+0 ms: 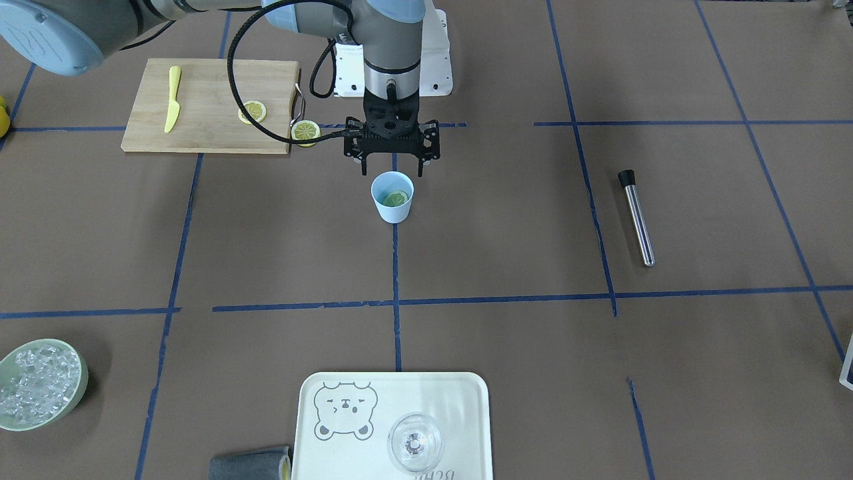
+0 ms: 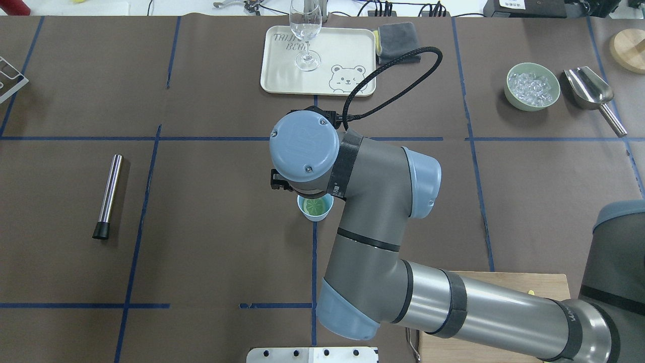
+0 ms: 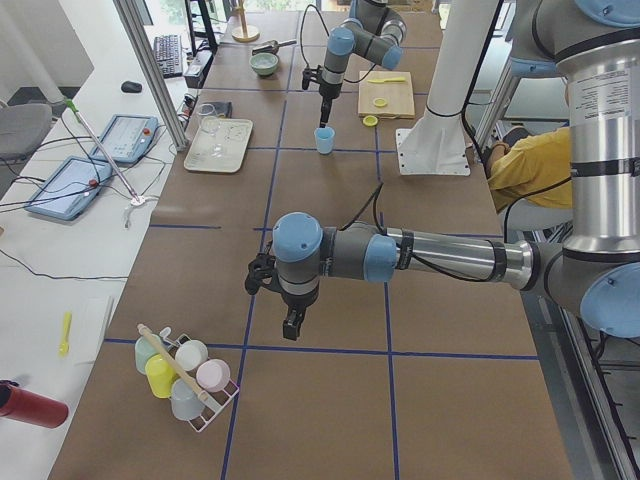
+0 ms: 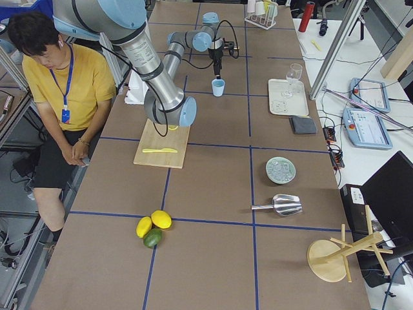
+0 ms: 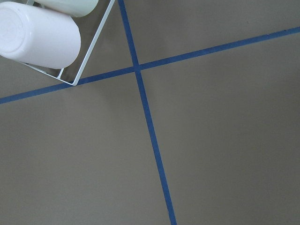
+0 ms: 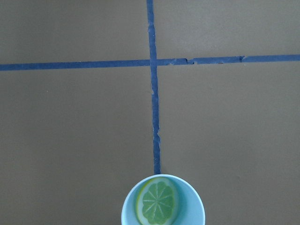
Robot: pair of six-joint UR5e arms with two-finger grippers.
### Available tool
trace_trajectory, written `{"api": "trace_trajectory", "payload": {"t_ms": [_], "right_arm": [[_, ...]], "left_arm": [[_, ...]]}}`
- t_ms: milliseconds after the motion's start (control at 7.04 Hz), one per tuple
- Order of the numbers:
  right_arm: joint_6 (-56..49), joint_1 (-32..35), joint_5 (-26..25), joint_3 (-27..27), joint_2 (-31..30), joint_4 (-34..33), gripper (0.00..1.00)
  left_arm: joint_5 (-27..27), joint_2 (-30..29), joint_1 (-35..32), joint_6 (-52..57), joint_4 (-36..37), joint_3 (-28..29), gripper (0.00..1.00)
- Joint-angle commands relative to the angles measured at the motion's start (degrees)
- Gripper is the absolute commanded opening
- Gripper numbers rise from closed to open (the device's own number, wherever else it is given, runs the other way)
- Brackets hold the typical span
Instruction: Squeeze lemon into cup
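The light-blue cup (image 1: 392, 212) stands upright at the table's middle, on a blue tape line. A lemon slice (image 1: 396, 198) lies inside it, pale segmented face up. The cup (image 6: 193, 207) and the slice (image 6: 158, 201) also show at the bottom of the right wrist view, and from overhead (image 2: 315, 205). My right gripper (image 1: 392, 168) hangs just above and behind the cup, open and empty. Two more lemon slices lie on and beside the wooden board (image 1: 252, 111). My left gripper (image 3: 292, 325) shows only in the exterior left view, low over bare table; it is open and empty.
The wooden cutting board (image 1: 206, 87) holds a yellow knife (image 1: 172, 99). A metal muddler (image 1: 636, 217) lies apart. A tray (image 1: 466, 400) carries a clear glass (image 1: 414, 443). A green bowl of ice (image 1: 73, 400) stands at a corner. A cup rack (image 3: 185, 375) is near my left gripper.
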Motion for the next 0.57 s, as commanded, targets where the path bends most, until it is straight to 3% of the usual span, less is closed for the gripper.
{"api": "trace_trajectory", "payload": {"t_ms": [0,284,426], "right_arm": [[-5.8,3.9,4.1,4.8,-4.4,-0.2,1.0],[-19.0,13.1,10.8,11.9,-13.2,-0.3,1.0],[-28.1,20.5,17.8,12.7,-16.1,-0.3,1.0]], "left_arm": [[-0.3,0.0,0.0,0.0,0.0,0.0,1.0],[0.3,-0.4,0.0,-0.1,-1.8,0.2,1.0],[0.3,-0.4,0.2,-0.3,-4.6,0.1,1.0]]}}
